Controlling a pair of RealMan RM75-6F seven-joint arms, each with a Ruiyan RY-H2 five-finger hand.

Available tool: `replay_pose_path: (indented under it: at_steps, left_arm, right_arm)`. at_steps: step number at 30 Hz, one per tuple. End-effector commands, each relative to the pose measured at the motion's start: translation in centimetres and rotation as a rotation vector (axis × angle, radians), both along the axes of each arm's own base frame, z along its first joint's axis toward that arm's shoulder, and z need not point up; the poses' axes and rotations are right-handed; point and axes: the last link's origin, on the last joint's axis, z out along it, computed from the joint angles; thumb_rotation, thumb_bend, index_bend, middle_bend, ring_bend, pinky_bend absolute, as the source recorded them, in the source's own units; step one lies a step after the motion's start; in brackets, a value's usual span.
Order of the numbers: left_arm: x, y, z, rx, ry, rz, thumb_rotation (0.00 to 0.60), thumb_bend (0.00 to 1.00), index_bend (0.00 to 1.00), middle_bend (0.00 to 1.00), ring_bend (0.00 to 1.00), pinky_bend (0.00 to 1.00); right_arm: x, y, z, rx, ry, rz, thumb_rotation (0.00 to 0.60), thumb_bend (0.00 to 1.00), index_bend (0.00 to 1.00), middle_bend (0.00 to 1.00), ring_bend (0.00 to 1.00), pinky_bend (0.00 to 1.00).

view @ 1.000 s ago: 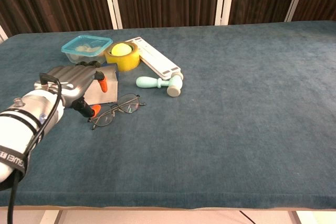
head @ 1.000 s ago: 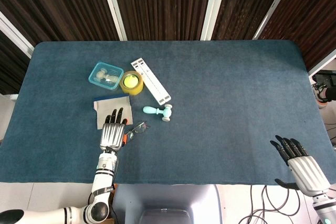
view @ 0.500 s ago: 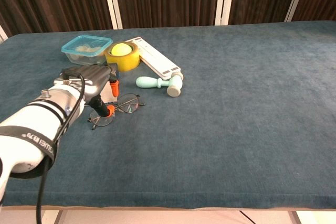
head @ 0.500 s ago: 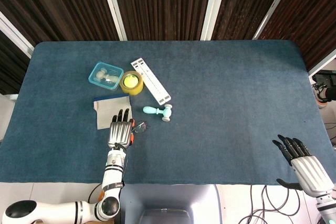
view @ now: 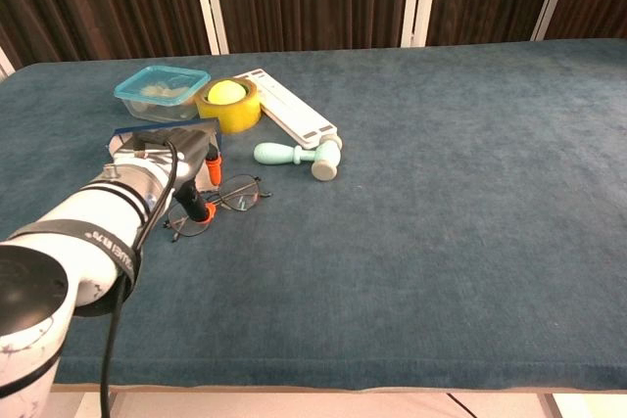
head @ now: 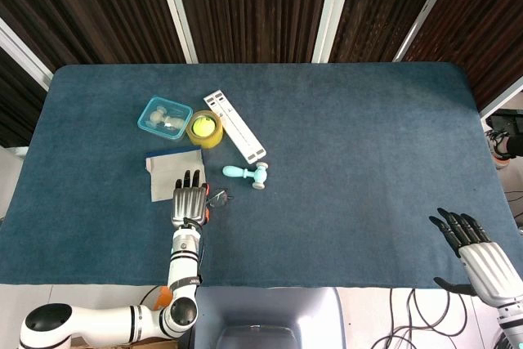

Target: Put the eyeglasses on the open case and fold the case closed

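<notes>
The eyeglasses [head: 217,197] [view: 222,203] lie on the blue cloth with thin dark wire frames, just right of the flat grey case [head: 162,173]. My left hand [head: 189,202] [view: 176,165] hovers low over the case's near right corner, fingers stretched forward and apart. Its orange thumb tip [view: 207,210] sits at the glasses' left lens; whether it touches is unclear. In the chest view this hand hides most of the case, leaving the blue edge [view: 123,131]. My right hand [head: 476,252] is spread and empty at the table's near right edge, seen only in the head view.
Behind the case stand a clear box with a teal rim [head: 164,118] and a yellow tape roll [head: 204,128]. A white slatted strip [head: 234,126] lies diagonally beside them. A mint-green mallet-shaped tool [head: 247,174] lies right of the glasses.
My left hand has slid forward and right, bringing its thumb tip up against the glasses. My right hand has drifted slightly right and up.
</notes>
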Motion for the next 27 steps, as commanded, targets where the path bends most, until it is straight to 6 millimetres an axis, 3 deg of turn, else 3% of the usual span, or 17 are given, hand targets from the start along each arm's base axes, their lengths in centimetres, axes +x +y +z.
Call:
replay_pose_path:
  at_steps: [1, 7, 20, 27]
  left_arm:
    - [0.5, 0.1, -0.1, -0.030, -0.014, 0.014, 0.600, 0.32, 0.36, 0.03, 0.00, 0.16]
    - [0.4, 0.5, -0.4, -0.019, 0.008, 0.028, 0.600, 0.32, 0.37, 0.03, 0.00, 0.16]
    - [1.5, -0.9, -0.8, -0.102, -0.050, 0.002, 0.600, 0.32, 0.41, 0.05, 0.00, 0.16]
    - [1.5, -1.0, -1.0, -0.095, -0.035, -0.022, 0.600, 0.33, 0.50, 0.09, 0.02, 0.16]
  right_arm:
    - [0.0, 0.0, 0.1, -0.001, -0.004, 0.000, 0.600, 0.25, 0.00, 0.00, 0.00, 0.00]
    - [-0.1, 0.0, 0.6, -0.013, -0.013, 0.001, 0.600, 0.25, 0.00, 0.00, 0.00, 0.00]
    - [-0.1, 0.1, 0.8, -0.016, -0.019, 0.000, 0.600, 0.25, 0.00, 0.00, 0.00, 0.00]
    - [-0.1, 0.0, 0.9, -0.019, -0.023, -0.003, 0.600, 0.25, 0.00, 0.00, 0.00, 0.00]
